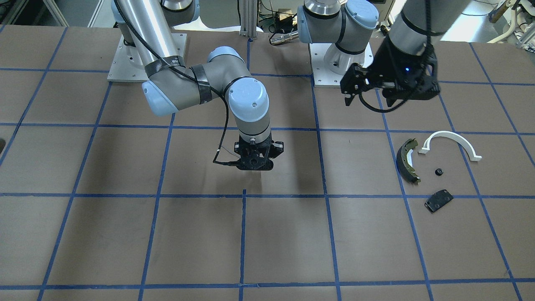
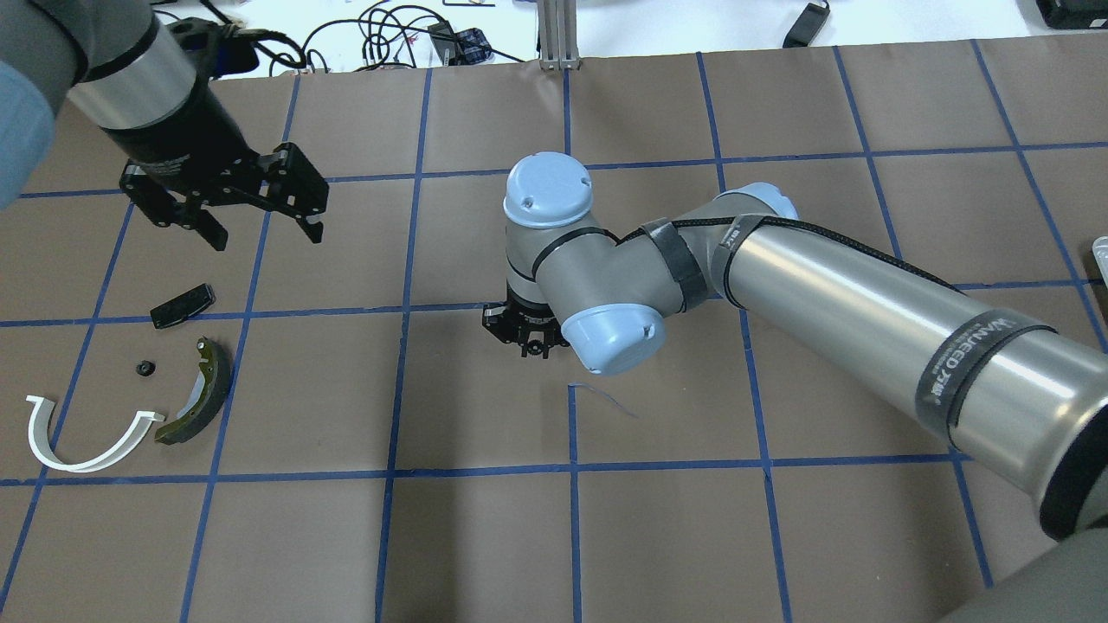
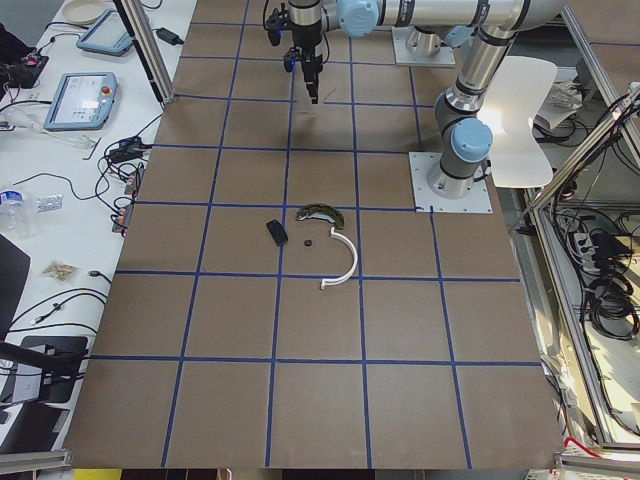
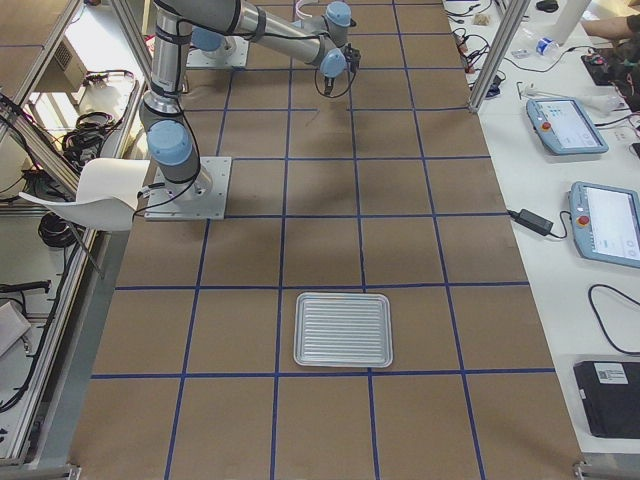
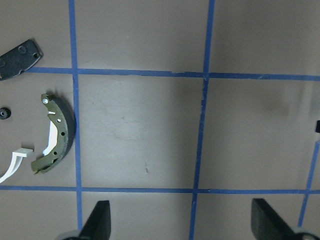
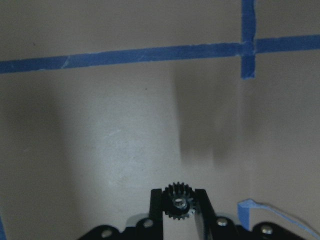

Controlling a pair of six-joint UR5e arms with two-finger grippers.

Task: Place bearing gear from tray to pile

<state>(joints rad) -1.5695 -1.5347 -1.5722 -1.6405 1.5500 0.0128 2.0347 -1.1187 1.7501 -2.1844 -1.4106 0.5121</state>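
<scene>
My right gripper [image 6: 179, 201] is shut on a small black bearing gear [image 6: 178, 204] and holds it just above the table's middle; the gripper also shows in the overhead view [image 2: 530, 336]. The pile lies on my left: a dark olive brake shoe [image 2: 201, 394], a white half-ring arc [image 2: 82, 437], a flat black plate [image 2: 182, 305] and a small black round part [image 2: 144, 369]. My left gripper [image 2: 264, 235] is open and empty, raised beyond the plate. The ribbed metal tray [image 4: 343, 329] is empty in the exterior right view.
The table is brown paper with a blue tape grid. The right arm's elbow [image 2: 606, 320] hangs over the table's middle. A loose end of blue tape [image 2: 606, 398] curls up near the right gripper. Cables and devices lie beyond the far edge.
</scene>
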